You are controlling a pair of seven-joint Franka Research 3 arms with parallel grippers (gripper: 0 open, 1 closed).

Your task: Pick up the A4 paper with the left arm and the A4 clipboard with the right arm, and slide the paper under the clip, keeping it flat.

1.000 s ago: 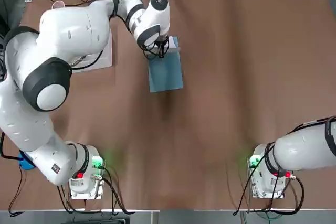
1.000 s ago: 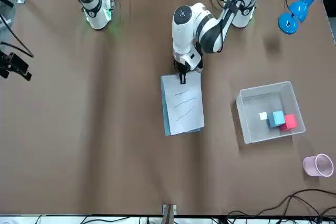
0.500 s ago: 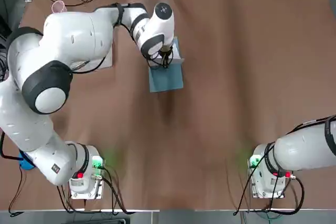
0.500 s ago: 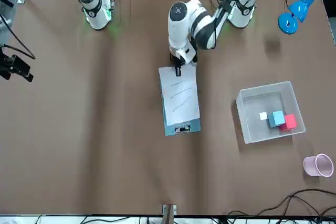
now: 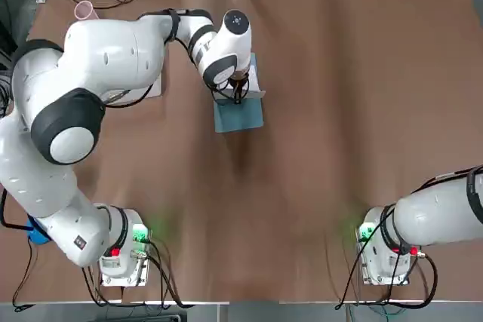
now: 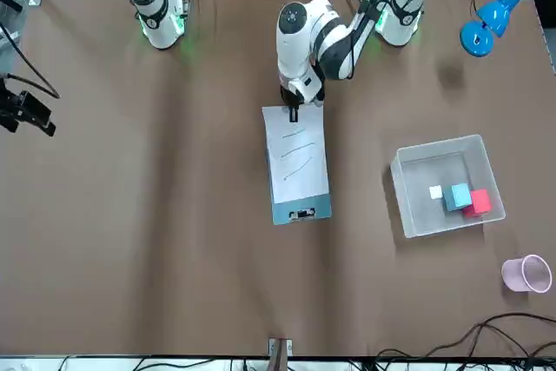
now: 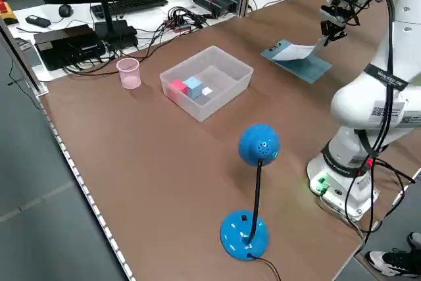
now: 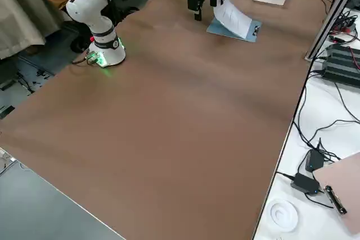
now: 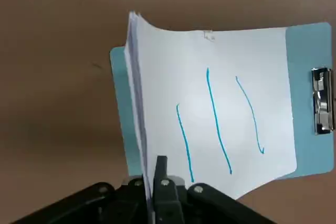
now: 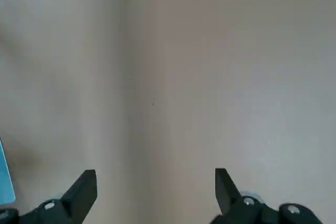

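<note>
The paper [image 6: 298,156] has been pulled back along the clipboard [image 6: 302,210], so the clip [image 6: 302,213], covered a second ago, is now exposed. The sheet is pinched at its near edge by the closed left gripper [image 6: 294,111]. Sliding under the clip is judged still to come. The right side view shows the sheet lifted and curved. The right gripper [image 10: 152,192] is wide open, empty, well away from the clipboard.
</note>
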